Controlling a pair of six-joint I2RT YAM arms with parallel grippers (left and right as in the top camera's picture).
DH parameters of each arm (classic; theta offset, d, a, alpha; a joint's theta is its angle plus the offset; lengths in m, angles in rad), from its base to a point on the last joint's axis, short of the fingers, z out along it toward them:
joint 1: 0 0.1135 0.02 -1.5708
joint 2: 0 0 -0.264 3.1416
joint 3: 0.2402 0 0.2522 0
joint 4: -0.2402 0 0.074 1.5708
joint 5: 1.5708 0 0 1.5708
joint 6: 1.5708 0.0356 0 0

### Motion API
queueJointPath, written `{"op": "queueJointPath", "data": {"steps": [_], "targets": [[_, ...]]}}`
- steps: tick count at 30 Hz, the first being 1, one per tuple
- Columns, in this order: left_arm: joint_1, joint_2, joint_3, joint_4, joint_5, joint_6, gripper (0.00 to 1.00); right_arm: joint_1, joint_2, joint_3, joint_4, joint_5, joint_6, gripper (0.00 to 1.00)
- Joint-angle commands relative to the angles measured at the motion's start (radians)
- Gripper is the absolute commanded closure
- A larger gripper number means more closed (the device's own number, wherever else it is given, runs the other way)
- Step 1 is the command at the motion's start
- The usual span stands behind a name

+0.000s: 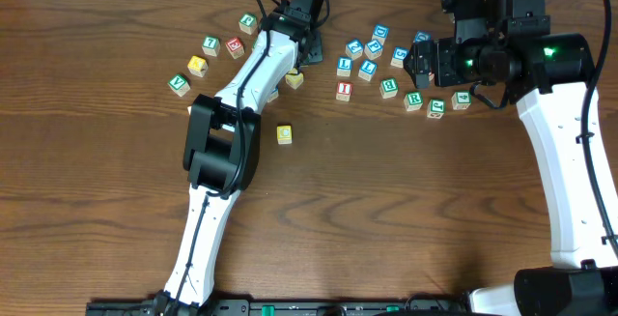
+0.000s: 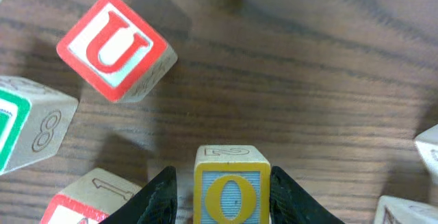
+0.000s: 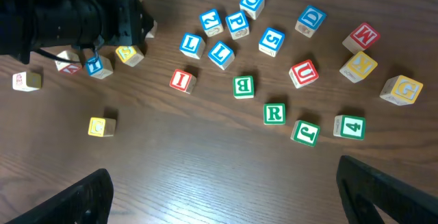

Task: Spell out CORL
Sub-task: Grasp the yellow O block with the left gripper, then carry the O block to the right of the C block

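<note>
A yellow "O" cube stands upright on the table between the fingers of my left gripper. The right finger is against the cube and a narrow gap shows at the left finger, so the gripper is open around it. From overhead, that gripper is at the back centre, over the cube. A yellow "C" cube sits alone nearer the front, also seen in the right wrist view. The green "R" cube and a blue "L" cube lie in the right-hand cluster. My right gripper hangs wide open and empty above the table.
A red "U" cube, a green-edged cube and a red-edged cube lie close round the left gripper. Several other letter cubes are scattered at back left and back right. Another blue "L" cube lies beside the first.
</note>
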Motion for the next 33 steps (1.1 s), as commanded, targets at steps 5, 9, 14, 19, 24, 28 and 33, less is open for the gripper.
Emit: {"op": "queueJointPath", "data": {"steps": [5,9,14,19,24,28,33], "targets": [[-0.002,0.016,0.017,0.002,-0.013,-0.002,0.63,-0.005,-0.002,0.023,-0.003,-0.013,-0.008,0.01],[-0.002,0.016,0.017,0.010,-0.013,-0.002,0.65,-0.005,-0.002,0.023,-0.003,-0.013,-0.008,0.01],[-0.002,-0.006,0.017,0.016,-0.013,0.026,0.67,-0.005,-0.002,0.023,-0.003,-0.013,-0.008,0.01],[-0.002,-0.068,0.017,0.013,-0.014,0.070,0.69,-0.005,-0.002,0.023,-0.004,-0.013,-0.008,0.01],[-0.002,-0.163,0.017,-0.007,-0.013,0.074,0.70,-0.005,-0.002,0.023,-0.003,-0.013,-0.008,0.01],[-0.002,-0.267,0.017,-0.063,-0.012,0.073,0.69,-0.005,-0.002,0.023,-0.004,-0.013,-0.008,0.01],[-0.002,-0.383,0.017,-0.169,-0.013,0.073,0.70,-0.005,-0.002,0.023,-0.003,-0.013,-0.008,0.01]]}}
